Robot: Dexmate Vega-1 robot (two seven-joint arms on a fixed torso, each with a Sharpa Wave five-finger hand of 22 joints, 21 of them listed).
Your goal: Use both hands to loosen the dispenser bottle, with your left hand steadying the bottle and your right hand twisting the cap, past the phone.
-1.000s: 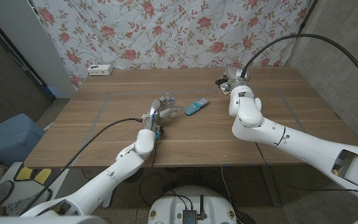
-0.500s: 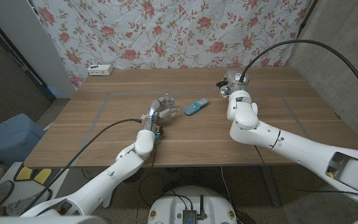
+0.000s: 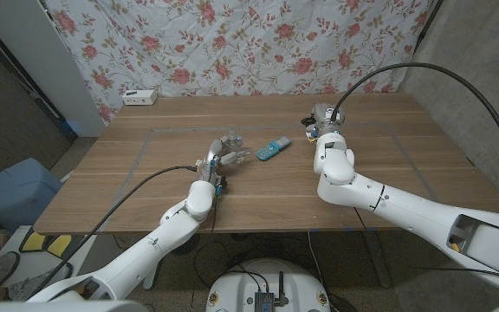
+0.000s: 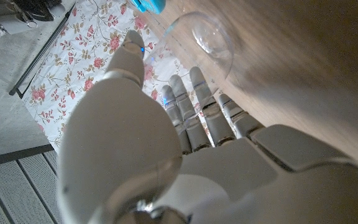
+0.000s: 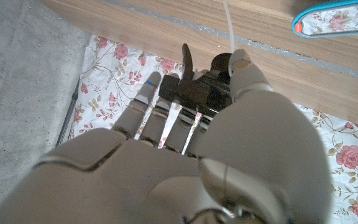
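The clear plastic dispenser bottle, likely light and slippery, best gripped round its body, sits on the wooden tabletop at the left hand, whose hold cannot be told, while the right hand has its fingers grasping the black pump cap.

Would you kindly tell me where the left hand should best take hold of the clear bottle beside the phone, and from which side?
Grip the clear bottle around its rounded body, coming from the robot's side, where the left hand lies with its fingers pointing at it. The wall looks smooth and curved, so a wrap probably holds better than a pinch. The phone crowds its right.
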